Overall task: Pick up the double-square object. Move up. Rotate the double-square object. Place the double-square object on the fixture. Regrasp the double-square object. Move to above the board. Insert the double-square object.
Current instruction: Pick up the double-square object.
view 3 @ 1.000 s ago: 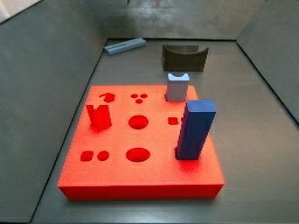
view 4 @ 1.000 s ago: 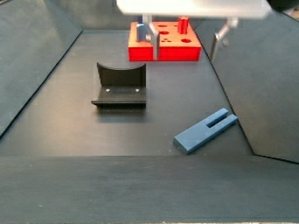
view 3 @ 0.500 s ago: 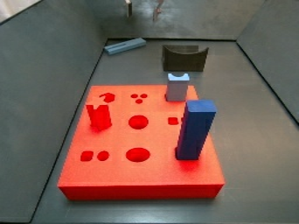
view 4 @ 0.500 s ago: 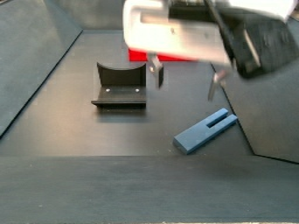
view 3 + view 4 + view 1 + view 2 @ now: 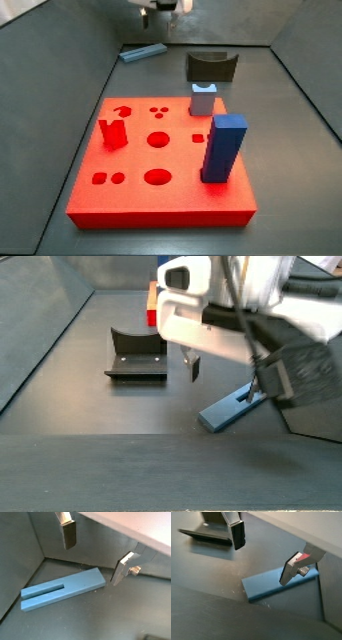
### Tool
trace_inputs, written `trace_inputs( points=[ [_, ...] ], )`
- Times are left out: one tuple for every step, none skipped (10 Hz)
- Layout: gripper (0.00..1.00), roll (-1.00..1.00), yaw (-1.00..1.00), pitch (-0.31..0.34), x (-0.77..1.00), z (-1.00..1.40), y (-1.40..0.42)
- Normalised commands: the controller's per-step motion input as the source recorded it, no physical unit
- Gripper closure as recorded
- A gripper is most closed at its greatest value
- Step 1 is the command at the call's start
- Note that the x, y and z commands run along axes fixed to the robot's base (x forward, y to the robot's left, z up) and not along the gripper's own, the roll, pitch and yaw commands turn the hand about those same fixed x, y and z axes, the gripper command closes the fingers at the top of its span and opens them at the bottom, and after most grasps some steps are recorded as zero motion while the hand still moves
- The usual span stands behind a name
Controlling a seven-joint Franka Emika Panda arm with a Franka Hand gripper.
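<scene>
While the pincer (image 5: 93,554) hangs spread wide, the double-square object (image 5: 62,589) lies below it.

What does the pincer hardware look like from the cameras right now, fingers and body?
The pincer, hanging above the double-square object, has two flat silver plate fingers with dark pads on their inner faces. One finger carries a small screw or bolt near its tip in both wrist views. In a side view the body above is a bulky white housing with a black part beside it.

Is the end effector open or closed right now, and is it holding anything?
Open and empty. In a wrist view the end effector has its fingers spread wide above the double-square object, which lies flat on the floor, untouched.
</scene>
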Motion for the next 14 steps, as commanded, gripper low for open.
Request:
trace_inputs(
  points=[
    [0.00,-0.10,-0.60,-0.179,-0.23,-0.71,0.00],
    [0.00,-0.30,-0.38,-0.217,-0.22,-0.45,0.02],
    [0.00,-0.41,-0.19,-0.234,-0.06,-0.27,0.00],
    [0.00,-0.41,-0.15,-0.241,-0.01,-0.24,0.00],
    [0.00,-0.38,-0.13,-0.233,0.00,-0.31,0.04],
    [0.00,-0.29,-0.15,-0.179,0.03,-0.49,0.00],
    [0.00,-0.12,-0.11,-0.174,0.00,-0.54,-0.08],
    [0.00,-0.02,0.00,-0.116,-0.09,-0.38,-0.18],
    [0.00,-0.04,0.00,-0.147,-0.20,-0.36,-0.05],
    [0.00,-0.11,0.00,-0.181,-0.22,-0.37,0.00],
    [0.00,-0.13,0.00,-0.200,-0.28,-0.38,0.00],
    [0.00,-0.13,0.00,-0.174,-0.28,-0.24,0.00],
    [0.00,-0.07,0.03,-0.141,-0.13,-0.01,0.00],
    [0.00,0.00,0.01,-0.127,-0.13,-0.01,0.00]
  ],
)
